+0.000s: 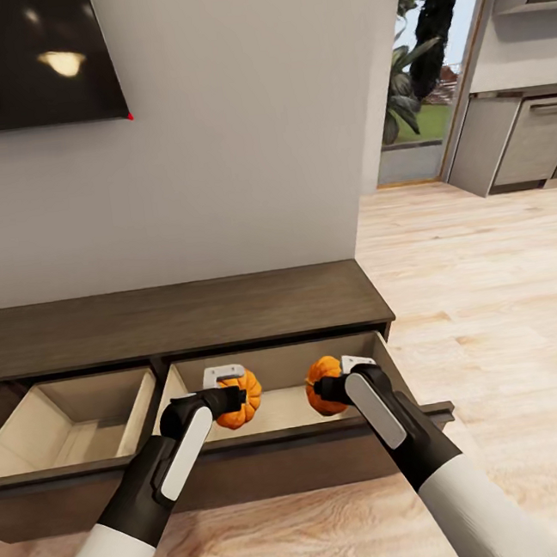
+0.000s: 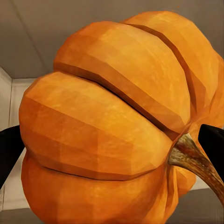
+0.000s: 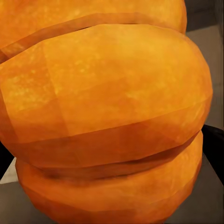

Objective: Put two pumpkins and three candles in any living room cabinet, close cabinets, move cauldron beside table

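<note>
Clamping pumpkins [image 1: 243,401] [image 1: 323,384]: left gripper [image 1: 237,396], right gripper [image 1: 323,388], above open drawer [image 1: 281,373].

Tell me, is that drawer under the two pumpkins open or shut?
Open. The drawer is pulled out from the cabinet, its pale inside showing beneath both pumpkins.

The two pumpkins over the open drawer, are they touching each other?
Apart. In the head view, a strip of the pale drawer back wall shows between the left pumpkin and the right pumpkin, each held in its own gripper.

Both arms stretched forward, left pincer [image 1: 238,397] clamped, right pincer [image 1: 319,390] clamped
</note>
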Controlling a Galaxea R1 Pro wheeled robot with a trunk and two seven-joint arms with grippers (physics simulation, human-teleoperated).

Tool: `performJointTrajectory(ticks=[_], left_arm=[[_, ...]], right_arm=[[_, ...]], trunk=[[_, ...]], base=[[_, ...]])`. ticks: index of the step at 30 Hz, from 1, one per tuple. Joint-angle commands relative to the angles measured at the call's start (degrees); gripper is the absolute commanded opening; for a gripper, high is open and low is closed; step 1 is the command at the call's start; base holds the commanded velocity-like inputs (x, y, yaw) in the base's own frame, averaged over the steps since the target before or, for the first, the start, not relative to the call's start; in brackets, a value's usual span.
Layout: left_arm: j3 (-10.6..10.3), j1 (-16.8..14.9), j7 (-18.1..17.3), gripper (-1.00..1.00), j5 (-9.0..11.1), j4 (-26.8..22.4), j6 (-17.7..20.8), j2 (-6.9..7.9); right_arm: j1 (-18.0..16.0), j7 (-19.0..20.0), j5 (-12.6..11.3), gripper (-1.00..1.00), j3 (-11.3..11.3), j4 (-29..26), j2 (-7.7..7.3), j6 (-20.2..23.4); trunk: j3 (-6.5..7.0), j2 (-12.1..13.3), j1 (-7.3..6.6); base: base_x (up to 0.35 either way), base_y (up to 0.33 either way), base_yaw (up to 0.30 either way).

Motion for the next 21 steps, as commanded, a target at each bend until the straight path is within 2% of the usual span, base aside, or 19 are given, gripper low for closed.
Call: performJointTrajectory(ticks=[1,11,17,21], left_arm=[[-0.2,0.0,0.6,-1.0,0.6,-0.1,0.2,0.06],[-0.1,-0.1,0.6,-1.0,0.6,-0.2,1.6,-0.02],[-0.1,-0.1,0.4,-1.0,0.6,-0.2,1.7,-0.03],[-0.2,-0.1,0.5,-1.0,0.5,-0.2,1.7,-0.03]], right_arm=[[-0.1,-0.8,-0.7,-1.0,0.1,-0.1,0.0,0.1],[-0.1,-1.3,-0.8,-1.0,0.1,-0.3,0.02,-0.1],[-0.1,-1.5,-0.2,-1.0,0.4,0.5,0.79,-5.6],[-0.1,-1.6,0.0,-1.0,0.5,0.8,1.01,-6.8]], trunk=[[-0.05,0.0,-0.01],[-0.05,0.0,-0.01],[-0.05,0.0,-0.01],[-0.05,0.0,-0.01]], base=[[0.0,0.0,0.0],[0.0,0.0,0.0],[0.009,0.001,0.0],[0.151,0.031,0.0]])
